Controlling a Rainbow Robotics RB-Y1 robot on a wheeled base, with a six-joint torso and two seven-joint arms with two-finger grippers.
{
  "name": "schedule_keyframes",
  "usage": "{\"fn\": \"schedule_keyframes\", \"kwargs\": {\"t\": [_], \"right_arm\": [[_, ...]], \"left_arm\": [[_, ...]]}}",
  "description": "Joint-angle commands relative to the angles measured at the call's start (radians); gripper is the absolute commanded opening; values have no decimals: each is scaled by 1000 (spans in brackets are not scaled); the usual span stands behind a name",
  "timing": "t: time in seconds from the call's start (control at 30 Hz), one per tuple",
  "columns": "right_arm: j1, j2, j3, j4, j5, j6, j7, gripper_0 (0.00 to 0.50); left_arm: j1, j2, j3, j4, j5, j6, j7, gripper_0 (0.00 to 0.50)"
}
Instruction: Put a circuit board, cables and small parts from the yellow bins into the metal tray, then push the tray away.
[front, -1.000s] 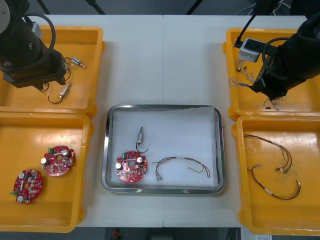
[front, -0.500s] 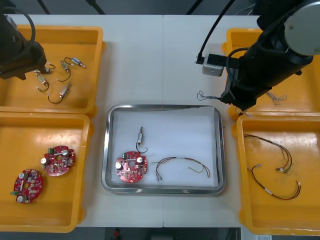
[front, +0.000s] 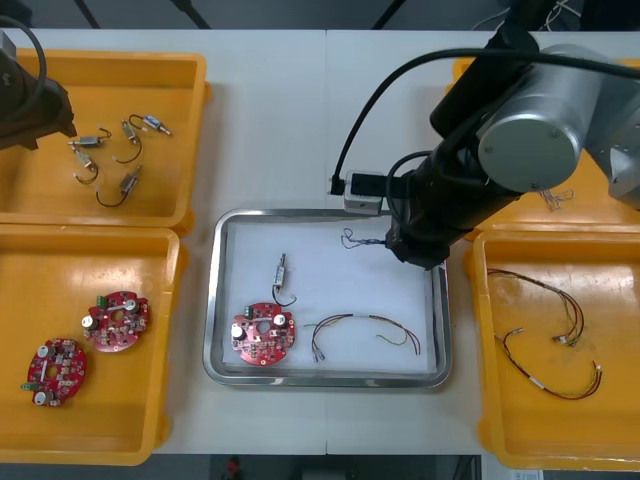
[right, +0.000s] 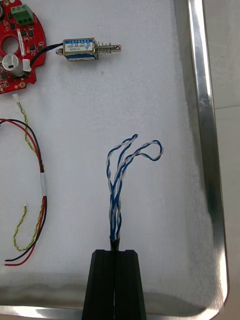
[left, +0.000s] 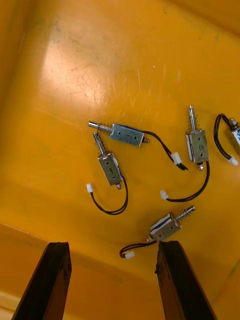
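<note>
So the twisted blue and white cable (right: 122, 170) is being pinched near its middle by the right gripper (right: 116, 250), with the fingers clamped tight on it. It's being dangled over the white floor of the tray (right: 202, 125), close to the rim and well apart from the circuit board (front: 262, 334), the small metal part (right: 82, 48) and the red and yellow cable (front: 362, 330) lying in there. It's probably light and floppy with no stiffness, nothing fragile, and likely to flop wherever it's dropped, so a grip near the middle seems fine. The left gripper (left: 113, 246) is being held above the far left bin (front: 198, 140), fingers apart with nothing between them, over loose small metal parts (left: 127, 135).
</note>
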Motion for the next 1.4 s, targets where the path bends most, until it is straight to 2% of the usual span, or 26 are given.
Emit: {"fn": "schedule_keyframes", "kwargs": {"t": [0.03,0.27,0.37,0.53,0.57,0.6,0.63,0.67,0.7,0.8,0.9,1.03,1.2,1.4], "right_arm": [[-52,34,80,-21,55,-57,35,0],[-65,42,177,-21,140,-143,39,0],[-65,46,183,-21,155,-143,42,21],[-65,54,203,-20,203,-144,46,112],[-65,57,206,-18,207,-144,42,112],[-65,60,207,-12,207,-143,37,273],[-65,60,207,-12,207,-143,37,273],[-65,60,207,-2,200,-144,34,419],[-67,62,207,8,187,-144,31,493],[-67,62,200,15,183,-143,31,500],[-65,57,186,15,186,-143,32,500],[-67,54,155,0,177,-124,28,500],[-65,53,48,-9,129,4,20,500],[-64,43,-132,-9,57,198,-9,500]], "left_arm": [[-42,49,26,21,-16,-36,5,500],[-42,36,26,93,-19,-94,16,500],[-43,32,26,119,-19,-116,25,500],[-42,32,26,125,-33,-119,42,500],[-42,32,26,127,-36,-120,46,500],[-42,30,26,130,-36,-120,49,500],[-42,30,26,130,-36,-120,49,500],[-37,29,20,133,-36,-120,52,500],[-39,26,3,133,-44,-129,59,500],[-39,27,-58,133,-54,-186,97,500],[-39,24,-122,133,-70,-258,209,500],[-37,12,-145,133,-79,-272,260,500],[-39,9,-172,141,-81,-274,270,500],[-39,-11,-208,168,-67,-346,295,500]]}}
